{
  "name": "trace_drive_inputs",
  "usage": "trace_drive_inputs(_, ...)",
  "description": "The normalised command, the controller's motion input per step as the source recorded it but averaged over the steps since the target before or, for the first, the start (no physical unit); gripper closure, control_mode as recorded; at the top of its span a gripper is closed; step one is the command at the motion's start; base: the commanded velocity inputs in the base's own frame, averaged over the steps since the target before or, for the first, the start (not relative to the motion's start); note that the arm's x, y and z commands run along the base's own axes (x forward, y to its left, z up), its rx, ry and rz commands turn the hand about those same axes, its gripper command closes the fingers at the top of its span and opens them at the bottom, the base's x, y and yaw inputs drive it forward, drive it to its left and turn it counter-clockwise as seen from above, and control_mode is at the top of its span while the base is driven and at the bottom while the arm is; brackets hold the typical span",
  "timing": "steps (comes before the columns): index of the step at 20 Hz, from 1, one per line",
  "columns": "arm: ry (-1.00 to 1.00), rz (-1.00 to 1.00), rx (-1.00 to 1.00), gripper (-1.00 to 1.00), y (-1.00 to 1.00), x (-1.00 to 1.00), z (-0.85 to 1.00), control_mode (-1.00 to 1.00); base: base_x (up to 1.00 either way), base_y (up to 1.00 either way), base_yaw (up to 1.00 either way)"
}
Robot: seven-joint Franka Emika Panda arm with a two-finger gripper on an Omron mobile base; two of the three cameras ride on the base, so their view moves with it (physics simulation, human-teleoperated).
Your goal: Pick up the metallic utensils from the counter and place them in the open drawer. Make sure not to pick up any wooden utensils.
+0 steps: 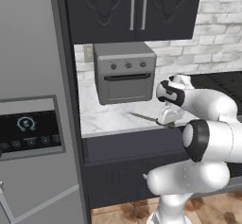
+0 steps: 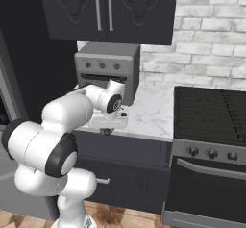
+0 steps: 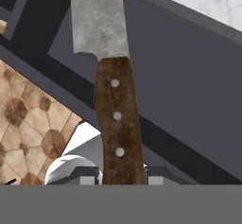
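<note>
My gripper [image 3: 122,178] is shut on a knife [image 3: 116,124], one of the metallic utensils. It holds the dark brown riveted handle, and the silver blade [image 3: 99,20] points away from the hand. In the left base view the gripper [image 1: 168,121] hangs at the front edge of a marble worktop, with the knife blade [image 1: 142,117] sticking out to the left. The gripper [image 2: 106,130] appears there too in the right base view. The dark charcoal drawer [image 3: 189,105] stands pulled out directly under the knife, and its flat front [image 1: 127,147] shows below the worktop. The counter is in view.
A grey toaster oven [image 1: 125,74] stands on the marble worktop [image 1: 104,116] behind the gripper. A tall grey fridge [image 1: 33,124] stands at the left and a black stove [image 2: 211,111] at the right. Dark wall cabinets [image 2: 103,10] hang overhead. Tiled floor [image 3: 28,124] lies below.
</note>
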Motion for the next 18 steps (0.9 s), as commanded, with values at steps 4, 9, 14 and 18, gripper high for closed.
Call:
trace_drive_inputs(4,0.0,0.01,0.0,1.0,0.0,-0.34,0.0,-1.0,0.0,0.0,0.0)
trace_drive_inputs(9,0.0,0.0,0.0,1.0,0.0,-0.78,0.0,-1.0,0.0,0.0,0.0)
trace_drive_inputs(14,0.0,0.03,0.0,1.0,0.03,-0.64,-0.05,-1.0,0.0,0.0,0.0)
trace_drive_inputs(18,0.03,0.01,0.0,1.0,0.13,-0.06,-0.38,-1.0,0.0,0.0,0.0)
